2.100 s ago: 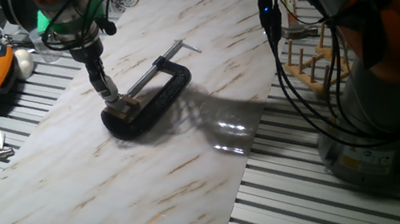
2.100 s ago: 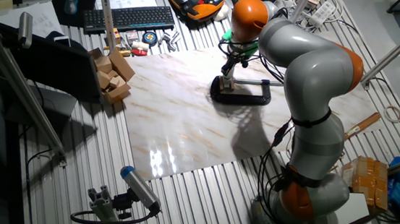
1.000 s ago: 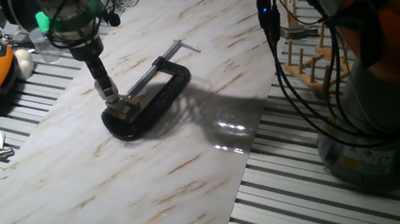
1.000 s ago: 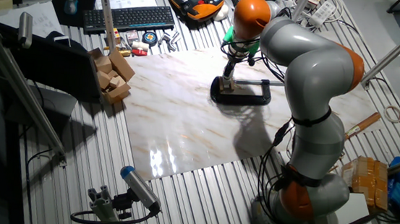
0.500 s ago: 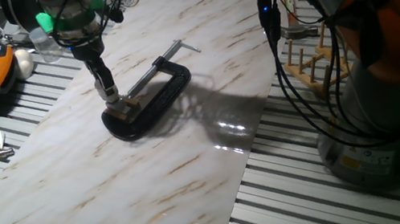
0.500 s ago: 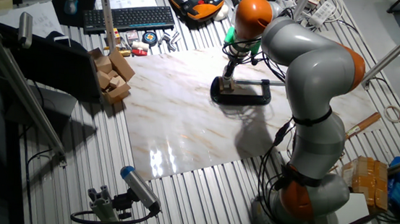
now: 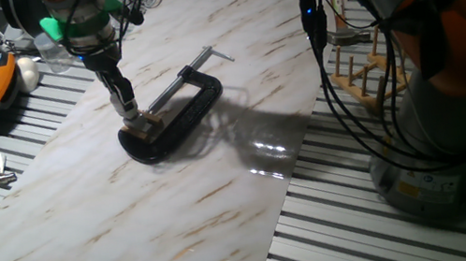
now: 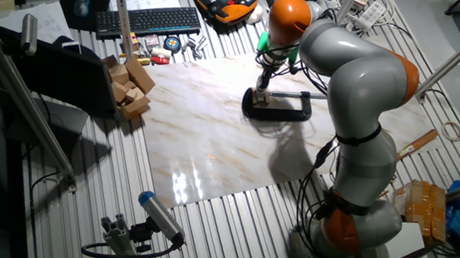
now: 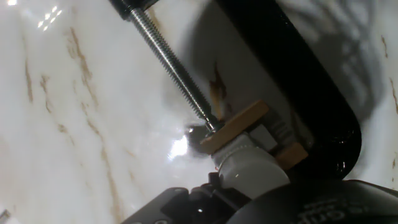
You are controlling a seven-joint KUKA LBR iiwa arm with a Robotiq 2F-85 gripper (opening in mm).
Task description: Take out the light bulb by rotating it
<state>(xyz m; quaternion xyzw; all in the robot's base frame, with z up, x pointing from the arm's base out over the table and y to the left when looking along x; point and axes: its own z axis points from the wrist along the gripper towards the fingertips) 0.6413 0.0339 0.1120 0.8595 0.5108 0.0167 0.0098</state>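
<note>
The surface (image 7: 179,206) is glossy marble-look sheet; the clamp (image 7: 187,110) is matt black metal, its screw (image 9: 171,62) shiny; the block (image 9: 236,127) is wood.

Arm (image 8: 359,82): smooth grey rounded shells with orange joint bands. Green ring (image 7: 63,24) sits above the slim metal gripper (image 7: 128,113). Black cables (image 7: 327,58) run loose alongside the arm. Base (image 8: 354,232): grey and orange.

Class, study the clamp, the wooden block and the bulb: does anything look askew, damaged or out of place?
Nothing stands out. The black C-clamp lies flat on the marble board, its screw pressing the wooden block. The light bulb sits at the block, right below the gripper. No breakage or spill shows.
</note>
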